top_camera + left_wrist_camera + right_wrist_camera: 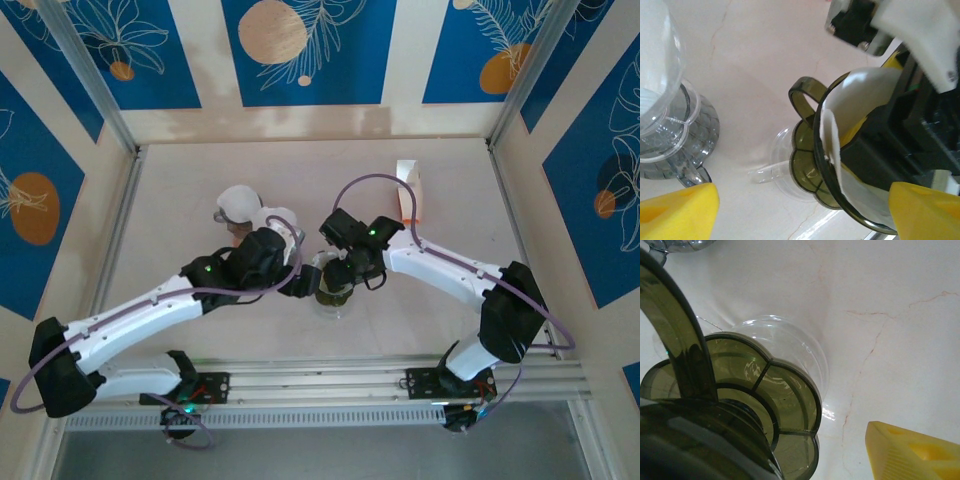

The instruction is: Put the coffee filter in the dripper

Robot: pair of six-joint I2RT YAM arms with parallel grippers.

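Yellow fingertips (677, 210) of the left gripper (800, 212) sit at the bottom corners of the left wrist view, spread wide, nothing pinched. Between and above them is the olive dripper (807, 170), tilted, mouth toward the right-hand fingertip, handle on top. The coffee filter (867, 90) is inside the dripper, white paper against the wall, one folded edge standing along the near rim. The dripper's lower rim runs close to the right-hand fingertip; contact can't be told. The right gripper's black body reaches into the dripper mouth over the filter, with bits of yellow behind the paper. Whether it pinches rim or paper, cannot tell. A clear glass vessel (660, 110) stands at the left, apart.

Right wrist view gives the dripper's (740, 385) scalloped underside and handle up close, a clear glass piece (790, 340) under the base, and one yellow finger (915, 450) at bottom right, apart from the dripper.

Top view gives the layout. The dripper (335, 297) is near the middle of the tabletop. The left gripper (308, 280) is just left of it and the right gripper (338, 270) is over it. Two clear vessels (240, 203) sit left of centre. A white box (408, 190) stands upright toward the far right corner.
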